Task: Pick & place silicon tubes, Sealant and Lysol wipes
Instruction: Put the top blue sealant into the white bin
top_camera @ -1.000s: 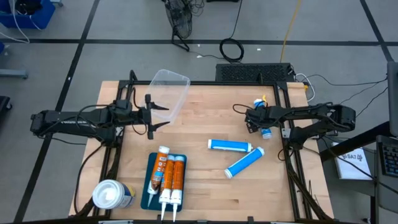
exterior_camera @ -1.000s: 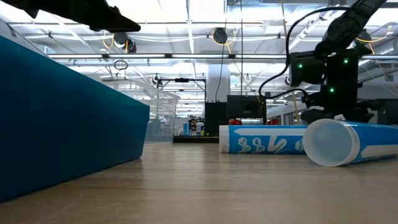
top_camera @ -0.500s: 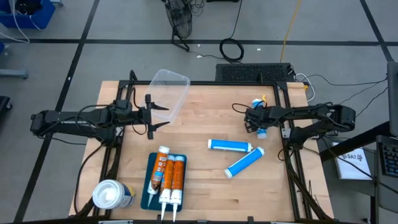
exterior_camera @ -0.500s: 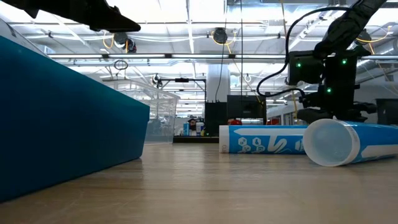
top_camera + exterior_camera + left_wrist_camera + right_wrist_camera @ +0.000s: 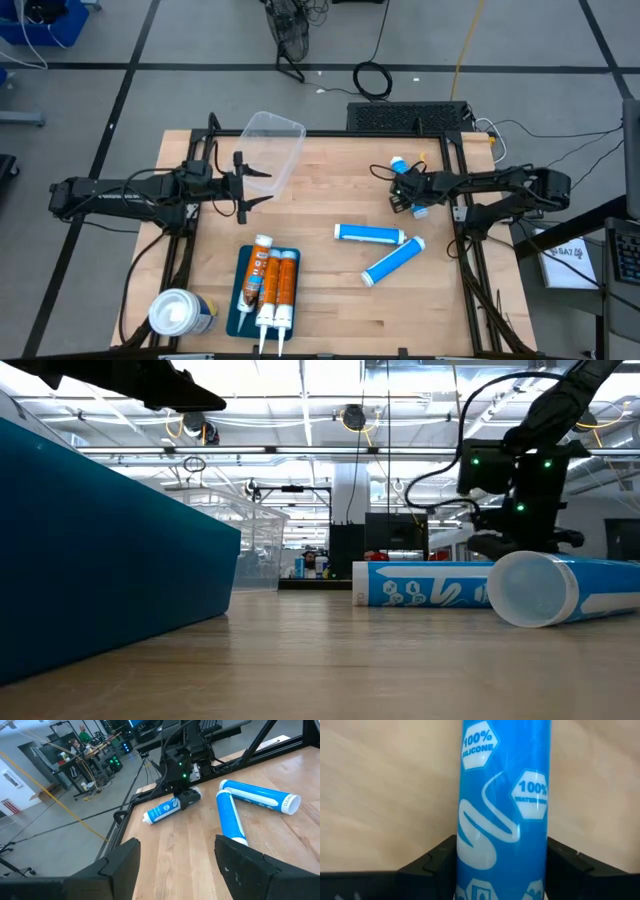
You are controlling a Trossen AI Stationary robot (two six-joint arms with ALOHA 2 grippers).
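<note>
**A:** Grippers first. What has the right one got?

**B:** The right gripper sits near the table's far right side, its fingers closed on a blue silicone tube. Its own wrist view shows that tube between the two dark fingers, label reading "100% silicone". From the left wrist view the same tube lies low on the wood beside the table frame, one end inside the gripper.

**A:** And the left?

**B:** The left gripper hangs over the left half of the wooden table, next to a clear plastic bin tipped at the far edge. Its fingers stand apart with nothing between them.

**A:** Other tubes?

**B:** Two more blue silicone tubes lie flat right of centre: one crosswise, the other slanted just beside it, their right ends nearly meeting. The low view shows one side-on, the other end-on.

**A:** Sealant?

**B:** Three orange sealant cartridges lie side by side on a dark blue tray at the near edge, nozzles pointing off the table.

**A:** Lysol wipes?

**B:** The Lysol wipes canister is at the near left corner, white lid facing up, just left of the tray.
</note>
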